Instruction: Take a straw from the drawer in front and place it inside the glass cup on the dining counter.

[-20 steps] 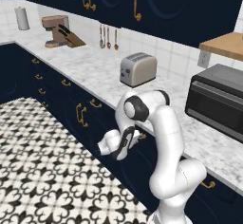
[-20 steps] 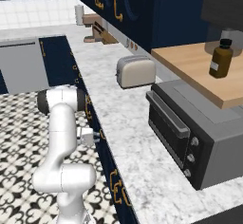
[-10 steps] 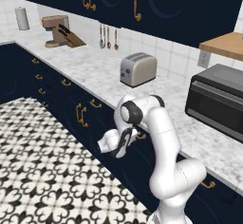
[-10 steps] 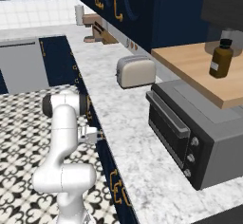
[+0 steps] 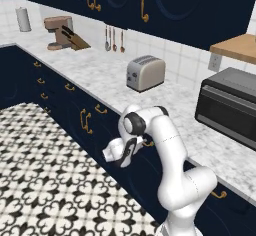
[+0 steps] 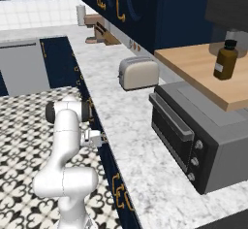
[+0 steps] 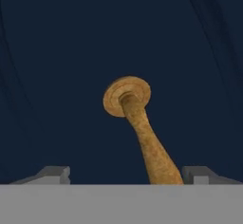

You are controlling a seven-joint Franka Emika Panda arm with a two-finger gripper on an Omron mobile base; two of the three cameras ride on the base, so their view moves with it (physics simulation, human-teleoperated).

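My gripper [image 5: 134, 150] is low in front of the navy cabinet run, pressed up to the drawer [image 7: 57, 76] front just under the marble worktop. The drawer's curved brass handle [image 7: 142, 133] rises from its round mount and runs down between my two fingertips [image 7: 56, 172], nearer the right one. The jaws stand open around the handle, with a clear gap on the left side and little or none on the right. From the right base view the gripper [image 6: 98, 138] points at the cabinet face. The straw, the glass cup and the dining counter are out of view.
On the wall worktop [image 5: 110, 75] stand a toaster [image 5: 145, 73], a black oven [image 5: 230, 107] and a knife block [image 5: 62, 32]. A brown bottle [image 6: 225, 60] sits on a wooden shelf above the oven. Patterned tile floor [image 5: 45, 170] lies open to the left.
The arm has swung its elbow slightly left and brought the hand closer to the drawer front. The fingers have drawn in a little.
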